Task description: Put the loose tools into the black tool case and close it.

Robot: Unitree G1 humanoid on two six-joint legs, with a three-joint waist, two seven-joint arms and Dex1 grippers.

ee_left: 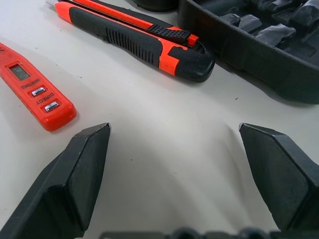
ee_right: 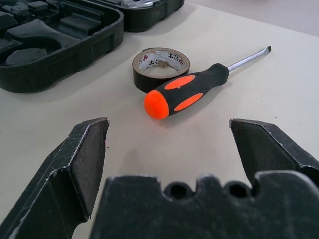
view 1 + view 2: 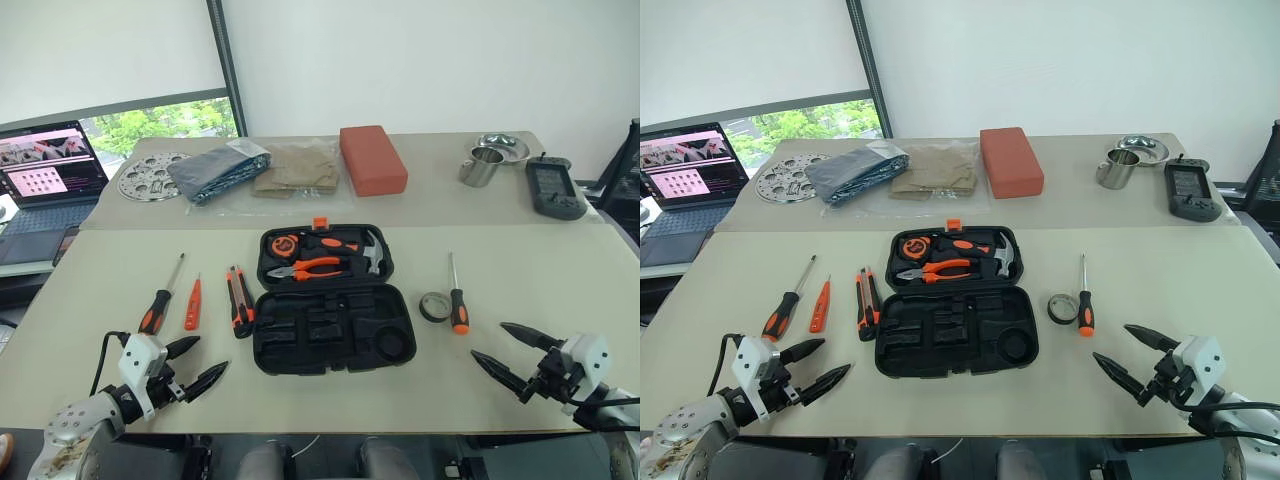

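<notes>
Nothing picked yet; step is first pickup. Black tool case [image 3: 330, 312] lies open mid-counter [image 3: 560, 270]. Left of case: utility knife [image 3: 239, 300], small orange screwdriver [image 3: 192, 304], long screwdriver [image 3: 160, 298]. Right of case: tape roll [image 3: 435, 306], apparently touching second screwdriver [image 3: 457, 296]. Left end effector [image 3: 195, 365] and right end effector [image 3: 510, 352] released, empty, near case. Next: reach one tool, clench.

Black tool case [image 3: 330, 330], orange-and-black utility knife [image 3: 239, 301], all-orange small screwdriver [image 3: 192, 305], black tape roll [image 3: 434, 306].

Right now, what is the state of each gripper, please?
Left gripper: open, holding nothing.
Right gripper: open, holding nothing.
</notes>
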